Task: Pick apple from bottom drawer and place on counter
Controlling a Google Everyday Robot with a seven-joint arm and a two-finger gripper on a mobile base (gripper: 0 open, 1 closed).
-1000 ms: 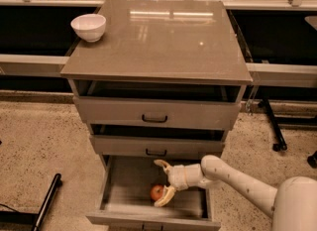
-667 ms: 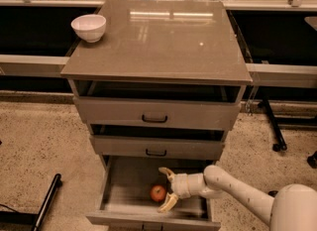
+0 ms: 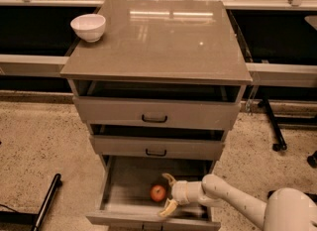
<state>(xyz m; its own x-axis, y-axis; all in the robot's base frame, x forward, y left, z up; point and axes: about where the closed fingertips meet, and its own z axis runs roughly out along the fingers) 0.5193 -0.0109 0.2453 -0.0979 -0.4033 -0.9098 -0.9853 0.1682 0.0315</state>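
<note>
Red-orange apple (image 3: pixel 158 193) in bottom drawer (image 3: pixel 126 193), just beyond the gripper (image 3: pixel 167 193) fingers (image 3: pixel 169 208), spread apart

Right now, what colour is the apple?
Red-orange apple, camera view; the gripper is open beside it.

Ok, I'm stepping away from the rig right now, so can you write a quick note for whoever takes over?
Gripper: open, reaching into the bottom drawer, jaws spread just short of the apple, not closed on it.
Apple: lying on the drawer floor, midway across in the camera view.
Counter: no apple on it; a white bowl sits at its far left corner.
Done: drawer is open, gripper is at the apple.
Left: close on the apple, lift it out, set it on the counter.
</note>
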